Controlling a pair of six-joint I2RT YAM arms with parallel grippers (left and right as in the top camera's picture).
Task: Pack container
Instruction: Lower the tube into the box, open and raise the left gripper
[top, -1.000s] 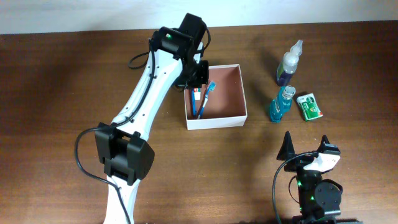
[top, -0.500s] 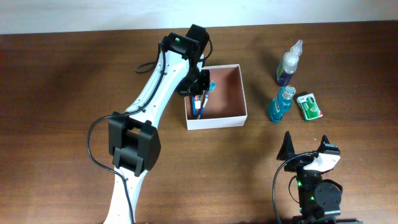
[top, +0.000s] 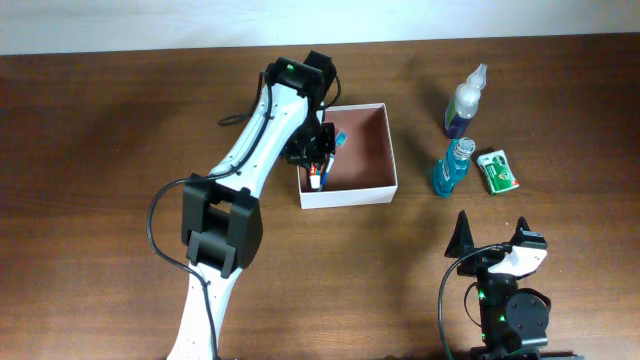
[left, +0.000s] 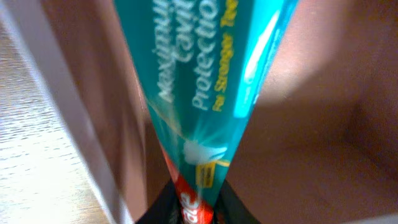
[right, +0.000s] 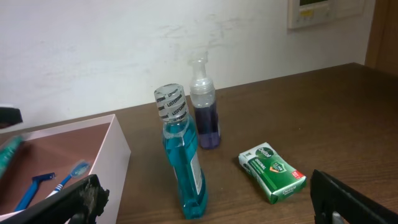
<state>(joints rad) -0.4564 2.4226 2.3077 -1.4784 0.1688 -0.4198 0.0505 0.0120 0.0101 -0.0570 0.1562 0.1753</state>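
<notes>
Sitting mid-table, the container already has a toothbrush and razor in it. The left gripper, clamped on a toothpaste tube, holds it inside. Mouthwash, spray bottle and green packet remain outside. The right gripper rests with its fingers apart.

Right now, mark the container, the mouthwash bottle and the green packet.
container (top: 350, 195), overhead view, on its white front wall.
mouthwash bottle (right: 185, 177), right wrist view, on the blue body below the cap.
green packet (right: 272, 172), right wrist view, on the middle of its top face.
</notes>
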